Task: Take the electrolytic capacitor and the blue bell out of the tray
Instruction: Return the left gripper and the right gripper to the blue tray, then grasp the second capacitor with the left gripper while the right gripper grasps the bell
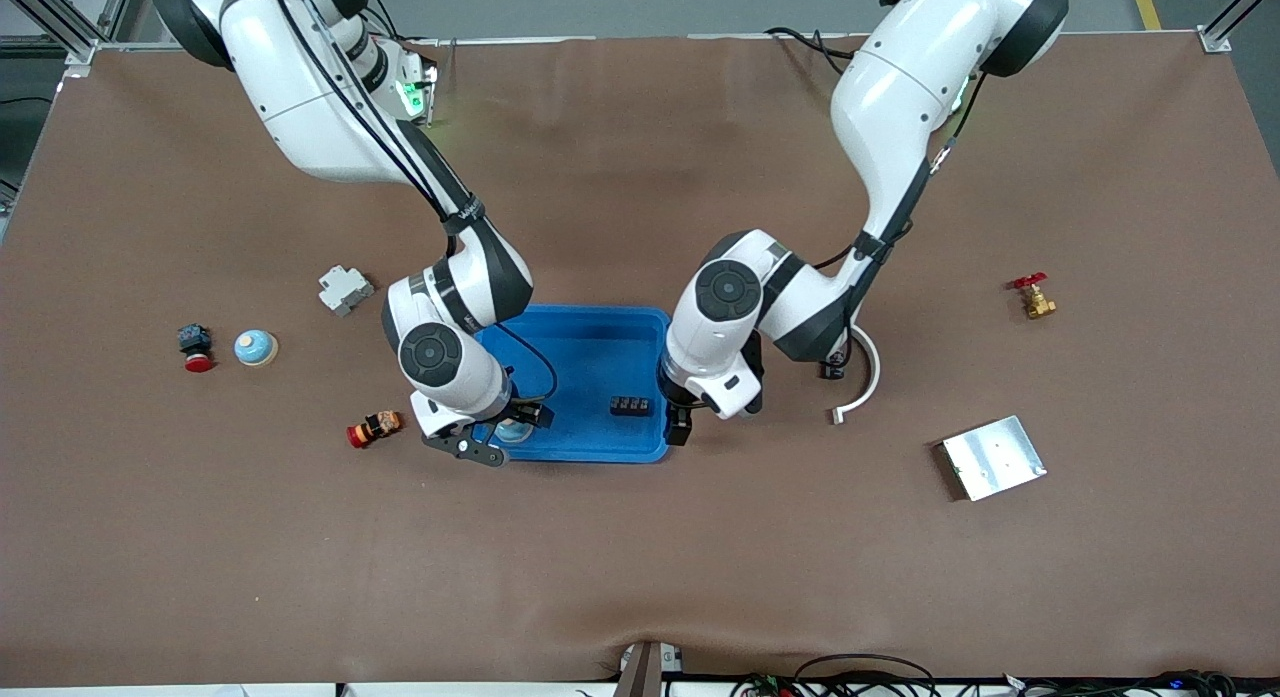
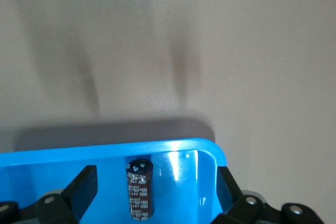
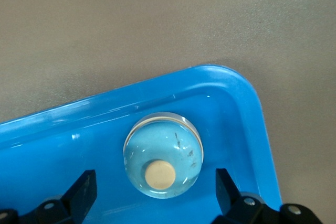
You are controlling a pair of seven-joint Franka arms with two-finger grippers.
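Observation:
A dark cylindrical capacitor [image 2: 140,190] lies on its side in the blue tray [image 2: 63,156], close to the tray's corner toward the left arm's end. My left gripper [image 2: 156,182] is open and still well above it, and it shows over that corner in the front view [image 1: 690,417]. A light blue bell [image 3: 163,156] with a cream button stands in the tray [image 3: 247,108] near its corner toward the right arm's end. My right gripper [image 3: 155,182] is open around it, apart from it, and also shows in the front view [image 1: 505,435].
A small black block [image 1: 630,406] lies on the table. On the table toward the right arm's end are a second bell [image 1: 256,347], two red push buttons [image 1: 195,349] [image 1: 373,428] and a grey module [image 1: 345,289]. Toward the left arm's end are a white curved piece [image 1: 866,382], a metal plate [image 1: 993,457] and a brass valve [image 1: 1034,297].

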